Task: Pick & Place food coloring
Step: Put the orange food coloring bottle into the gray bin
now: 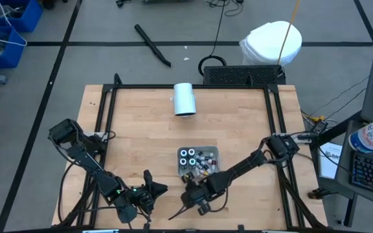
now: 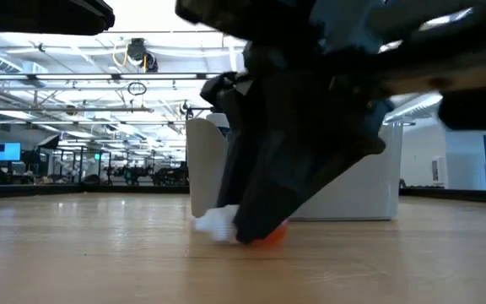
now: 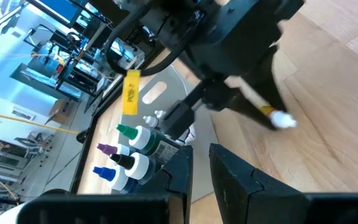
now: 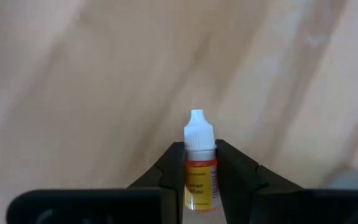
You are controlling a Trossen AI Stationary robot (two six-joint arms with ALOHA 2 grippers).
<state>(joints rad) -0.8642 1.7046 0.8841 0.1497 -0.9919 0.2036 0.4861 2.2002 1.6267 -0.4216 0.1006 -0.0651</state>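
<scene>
Food coloring bottle (image 4: pixel 199 171): you see it lying on the table (image 1: pixel 238 123) near the front edge, white cap outward, orange-yellow label.
Right gripper (image 1: pixel 196 199): your pincer is closed on that bottle, one finger on each side.
Left gripper (image 1: pixel 149 192): fingers nearly together, nothing between them, just beside the right one at the front edge.
Tray (image 1: pixel 214 151): behind the grippers, holding the remaining bottles (image 1: pixel 188 156).
White cylinder (image 1: pixel 184 99): near the far edge.
</scene>
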